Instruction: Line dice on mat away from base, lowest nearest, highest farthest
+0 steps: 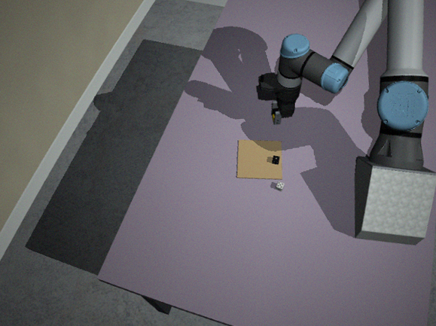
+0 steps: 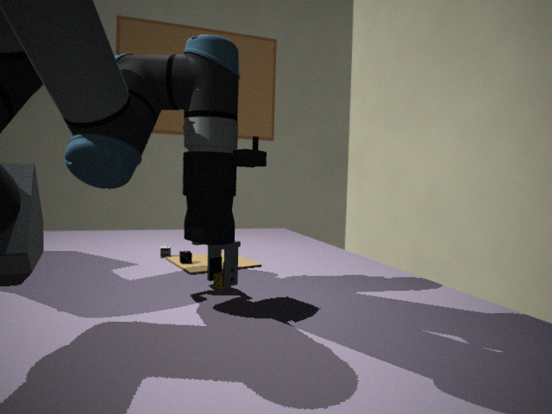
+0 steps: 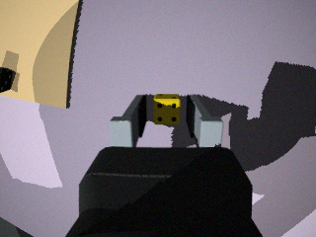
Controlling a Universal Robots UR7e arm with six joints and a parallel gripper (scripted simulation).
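Note:
A small yellow die lies on the purple table, beyond the tan mat. My gripper has come down around it, one finger on each side, and is open; in the wrist view the die sits between the fingertips with small gaps on both sides. From the side, the die rests on the table between the fingers. A black die lies on the mat near the edge on the robot's side. A white die lies on the table just off the mat's near corner.
The robot's base block stands at the right side of the table. The arm throws large shadows over the table and part of the mat. The mat shows at the upper left of the wrist view.

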